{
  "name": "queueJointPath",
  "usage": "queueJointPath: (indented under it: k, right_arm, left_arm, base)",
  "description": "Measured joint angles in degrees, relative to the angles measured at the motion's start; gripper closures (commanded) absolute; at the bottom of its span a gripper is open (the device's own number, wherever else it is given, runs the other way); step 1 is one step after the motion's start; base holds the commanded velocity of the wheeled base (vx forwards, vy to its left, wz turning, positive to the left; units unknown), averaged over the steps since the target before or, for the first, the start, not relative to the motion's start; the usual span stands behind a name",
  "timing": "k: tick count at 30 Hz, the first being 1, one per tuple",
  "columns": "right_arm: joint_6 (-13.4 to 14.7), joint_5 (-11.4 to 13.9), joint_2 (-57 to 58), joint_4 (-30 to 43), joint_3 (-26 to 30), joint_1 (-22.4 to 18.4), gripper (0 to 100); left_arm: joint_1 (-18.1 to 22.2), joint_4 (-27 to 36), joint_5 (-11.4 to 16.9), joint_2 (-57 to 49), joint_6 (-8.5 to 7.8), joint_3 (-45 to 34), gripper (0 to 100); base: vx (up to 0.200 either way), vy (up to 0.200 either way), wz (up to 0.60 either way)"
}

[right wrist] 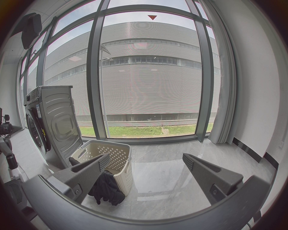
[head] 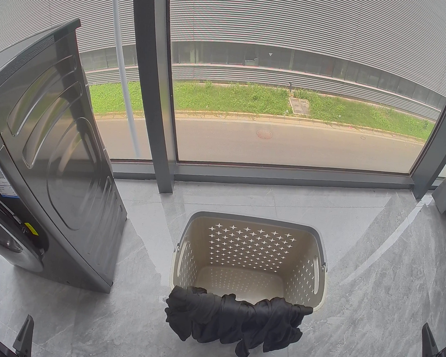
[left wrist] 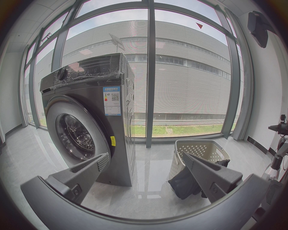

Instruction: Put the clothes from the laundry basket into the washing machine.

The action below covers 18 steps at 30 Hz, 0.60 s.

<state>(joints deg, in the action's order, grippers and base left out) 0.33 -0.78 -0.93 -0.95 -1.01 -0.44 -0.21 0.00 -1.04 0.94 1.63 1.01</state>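
Observation:
A beige laundry basket (head: 252, 224) with star-shaped holes stands on the floor in front of me. A black garment (head: 233, 320) hangs over its near rim, mostly outside the basket; the basket floor looks bare. The dark grey washing machine (head: 56, 175) stands to the left, its round door (left wrist: 75, 133) facing my left side; whether the door is ajar I cannot tell. My left gripper (left wrist: 144, 158) is open, low at the left, apart from basket (left wrist: 198, 149) and garment (left wrist: 184, 182). My right gripper (right wrist: 145, 158) is open, low at the right, with the basket (right wrist: 115, 158) and garment (right wrist: 106, 188) off to its side.
A floor-to-ceiling window with a dark pillar (head: 156, 85) rises just behind the basket. The marble floor (head: 373, 278) is open to the right of the basket and between basket and machine. A curtain (right wrist: 223, 89) hangs at the far right corner.

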Motion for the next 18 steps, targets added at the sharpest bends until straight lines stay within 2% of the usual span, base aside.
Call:
queueJointPath:
  k: [3, 9, 18]
  right_arm:
    - [0.02, -0.01, 0.0, 0.0, 0.0, 0.0, 0]
    - [0.0, 0.0, 0.0, 0.0, 0.0, 0.0, 0]
    - [0.0, 0.0, 0.0, 0.0, 0.0, 0.0, 0]
  left_arm:
    - [0.0, 0.0, 0.0, 0.0, 0.0, 0.0, 0]
    - [0.05, 0.0, 0.02, 0.0, -0.02, 0.0, 0]
    - [0.05, 0.0, 0.0, -0.01, 0.0, 0.0, 0]
  base:
    - [0.0, 0.0, 0.0]
    - [0.0, -0.2, 0.0]
    - [0.0, 0.0, 0.0]
